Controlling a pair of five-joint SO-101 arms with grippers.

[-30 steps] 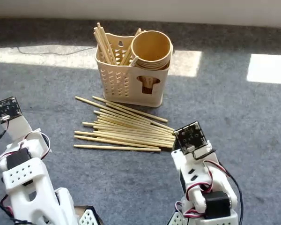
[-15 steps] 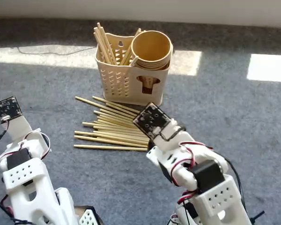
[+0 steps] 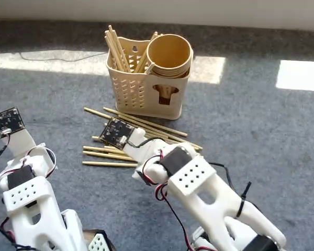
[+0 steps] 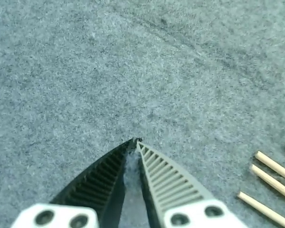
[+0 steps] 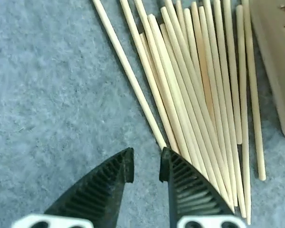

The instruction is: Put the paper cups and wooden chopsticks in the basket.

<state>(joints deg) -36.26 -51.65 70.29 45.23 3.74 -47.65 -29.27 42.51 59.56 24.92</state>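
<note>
Right end effector [image 5: 146, 160], jaws a slit apart and gripping nothing, hangs at the near ends of the loose chopsticks [image 5: 180, 95] fanned on the carpet [image 3: 261, 136] at 6 o'clock of the basket [image 3: 141, 94]; cups [image 3: 170, 52] and a few sticks already sit inside. Likely snags — so narrow a gap could ride onto the sticks and scatter them, or pinch one by its tip so it swings and drops short. Left end effector [image 4: 134, 141], tips pressed together, sits over bare carpet toward 8 o'clock.
</note>
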